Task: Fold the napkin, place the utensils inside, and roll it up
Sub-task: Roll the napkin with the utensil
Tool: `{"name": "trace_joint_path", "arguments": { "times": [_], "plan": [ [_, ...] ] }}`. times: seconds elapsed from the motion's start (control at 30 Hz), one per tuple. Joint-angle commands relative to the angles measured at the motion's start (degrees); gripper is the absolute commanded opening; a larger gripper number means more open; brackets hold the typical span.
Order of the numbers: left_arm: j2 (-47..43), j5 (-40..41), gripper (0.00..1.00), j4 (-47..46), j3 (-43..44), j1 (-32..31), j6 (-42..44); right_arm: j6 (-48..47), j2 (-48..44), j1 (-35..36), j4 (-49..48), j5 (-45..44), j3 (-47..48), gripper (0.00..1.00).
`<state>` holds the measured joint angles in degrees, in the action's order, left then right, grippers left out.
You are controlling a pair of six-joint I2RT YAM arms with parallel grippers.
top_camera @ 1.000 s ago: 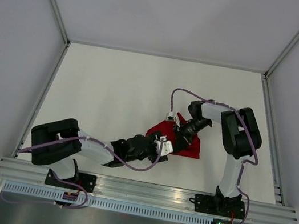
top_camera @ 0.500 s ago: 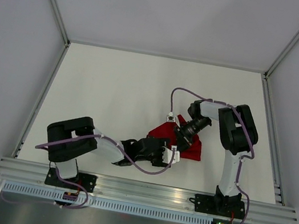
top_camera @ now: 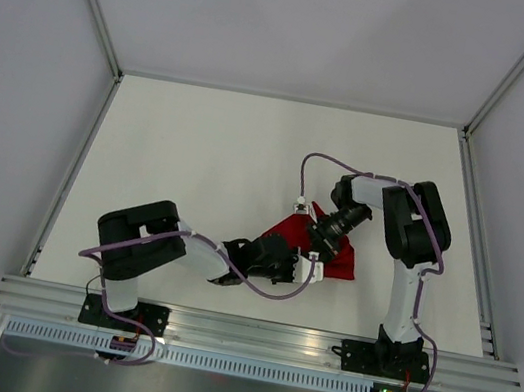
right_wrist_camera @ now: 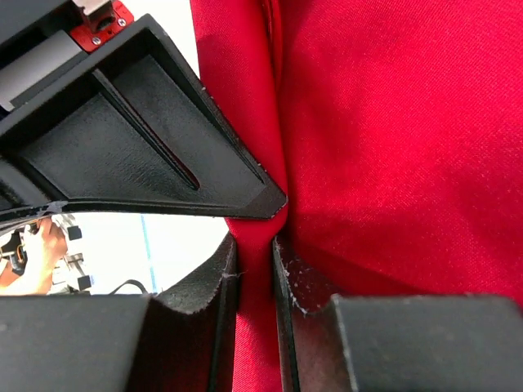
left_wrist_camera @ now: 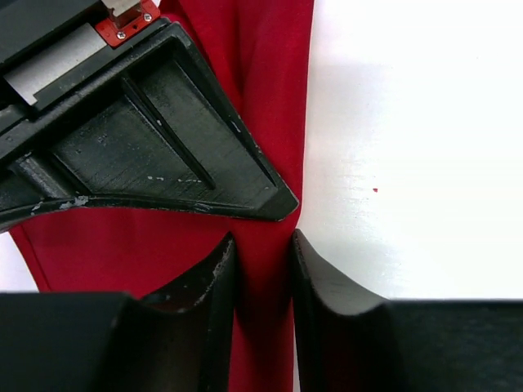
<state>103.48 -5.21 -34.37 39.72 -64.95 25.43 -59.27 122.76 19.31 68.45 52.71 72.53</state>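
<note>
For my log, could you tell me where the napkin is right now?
In the top view the napkin lies bunched just right of the table's centre, its folds pinched between the left fingers and the right fingers.

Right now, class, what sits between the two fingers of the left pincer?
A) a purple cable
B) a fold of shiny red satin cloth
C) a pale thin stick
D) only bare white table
B: in the left wrist view the shiny red satin cloth runs down between the black fingers of the left pincer.
</note>
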Motion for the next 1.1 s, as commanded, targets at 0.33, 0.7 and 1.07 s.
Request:
{"name": "trace_joint_path", "arguments": {
  "times": [0.33, 0.7, 1.07],
  "plan": [
    [2.6, -13.8, 0.02, 6.5, 0.1, 5.3, -14.3, -2.1, -4.7, -0.7, -9.7, -6.7, -2.0, 0.28],
    [5.7, -26.2, 0.02, 0.3, -0.3, 11.9, -26.4, 7.9, -26.1, -2.6, -24.8, -7.8, -10.1, 0.51],
    [12.6, -39.8, 0.02, -0.1, 2.4, 17.7, -33.4, 5.9, -45.8, -1.7, -42.3, -11.0, -30.3, 0.61]
  ]
}}
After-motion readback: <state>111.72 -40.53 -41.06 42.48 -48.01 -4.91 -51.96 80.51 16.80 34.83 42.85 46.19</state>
